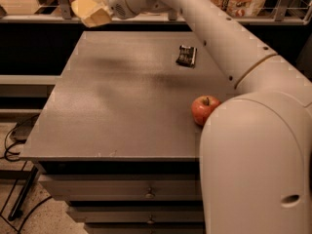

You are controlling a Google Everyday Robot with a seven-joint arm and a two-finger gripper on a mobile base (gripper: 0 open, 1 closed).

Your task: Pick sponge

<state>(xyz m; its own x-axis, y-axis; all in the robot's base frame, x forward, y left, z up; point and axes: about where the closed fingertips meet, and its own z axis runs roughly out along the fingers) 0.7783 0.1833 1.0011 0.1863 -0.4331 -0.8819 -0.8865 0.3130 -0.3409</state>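
1 high view facing table (122,106), gripper (91,11) top left

We see the gripper (90,11), above the far left corner of the table (112,106), in pale cream-yellow on an off-white arm (229,33). The table is plain grey, the apple (204,109) red, the packet (186,55) dark with pale markings.
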